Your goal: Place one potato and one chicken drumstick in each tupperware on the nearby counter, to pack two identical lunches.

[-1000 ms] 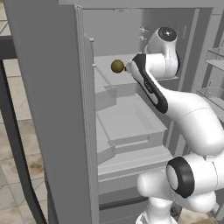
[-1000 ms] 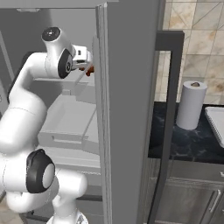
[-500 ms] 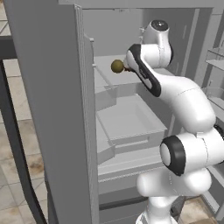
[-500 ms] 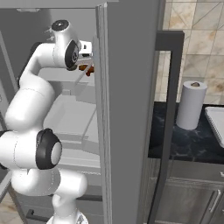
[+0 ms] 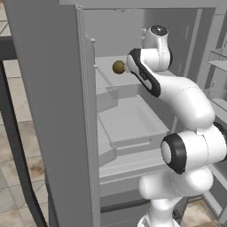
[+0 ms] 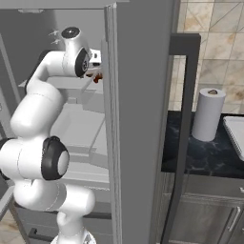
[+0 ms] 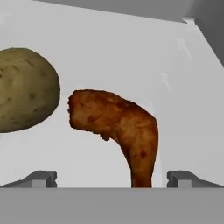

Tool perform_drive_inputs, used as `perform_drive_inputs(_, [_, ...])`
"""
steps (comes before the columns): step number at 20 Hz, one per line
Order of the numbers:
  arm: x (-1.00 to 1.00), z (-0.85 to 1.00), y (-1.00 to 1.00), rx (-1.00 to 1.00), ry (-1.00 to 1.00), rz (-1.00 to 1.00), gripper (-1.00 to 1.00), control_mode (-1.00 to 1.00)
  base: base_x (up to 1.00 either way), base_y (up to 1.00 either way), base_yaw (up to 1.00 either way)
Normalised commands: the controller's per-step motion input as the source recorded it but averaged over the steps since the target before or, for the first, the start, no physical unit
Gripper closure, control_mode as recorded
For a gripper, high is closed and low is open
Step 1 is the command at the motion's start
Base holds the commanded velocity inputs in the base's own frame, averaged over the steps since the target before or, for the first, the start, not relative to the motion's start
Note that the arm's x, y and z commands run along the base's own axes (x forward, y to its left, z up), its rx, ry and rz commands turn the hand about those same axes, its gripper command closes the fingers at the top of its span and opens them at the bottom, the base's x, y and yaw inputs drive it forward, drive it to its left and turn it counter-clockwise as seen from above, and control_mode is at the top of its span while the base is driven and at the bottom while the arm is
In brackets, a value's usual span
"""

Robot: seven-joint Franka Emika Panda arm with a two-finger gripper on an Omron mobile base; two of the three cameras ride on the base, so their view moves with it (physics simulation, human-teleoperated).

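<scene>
A brown potato (image 7: 24, 89) lies at the left on the white fridge shelf (image 7: 131, 48). Just right of it is a browned chicken drumstick (image 7: 120, 127), bone end toward me. My gripper (image 7: 112, 178) is open and low in front of the drumstick, a fingertip (image 7: 43, 177) on either side, touching nothing. From the left base view the potato (image 5: 118, 67) sits on the upper shelf right beside my hand. From the right, the drumstick (image 6: 97, 77) peeks out under the hand. A white rimmed container (image 6: 236, 136) shows at the counter's right edge; I cannot tell whether it is a tupperware.
The fridge door (image 5: 48, 111) stands open on the left, and the other door (image 6: 143, 119) stands close to the right of the arm. A wide drawer (image 5: 133, 119) juts out below the shelf. A paper towel roll (image 6: 208, 114) stands on the dark counter (image 6: 209, 159).
The arm has folded up and closer to the fridge while the hand stays at the upper shelf by the potato. The jaws stay open. The food has not moved.
</scene>
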Motion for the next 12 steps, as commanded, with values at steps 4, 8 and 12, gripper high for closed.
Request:
perform_drive_inputs(4, [0.27, -0.24, -0.04, 0.0, 0.0, 0.01, -1.0, -1.0, 0.0, 0.0, 0.0])
perform_drive_inputs(8, [0.3, -0.19, -0.09, 0.0, 0.0, 0.02, -1.0, -1.0, 0.0, 0.0, 0.0])
perform_drive_inputs(12, [0.29, -0.16, -0.09, 0.0, 0.0, 0.02, -1.0, -1.0, 0.0, 0.0, 0.0])
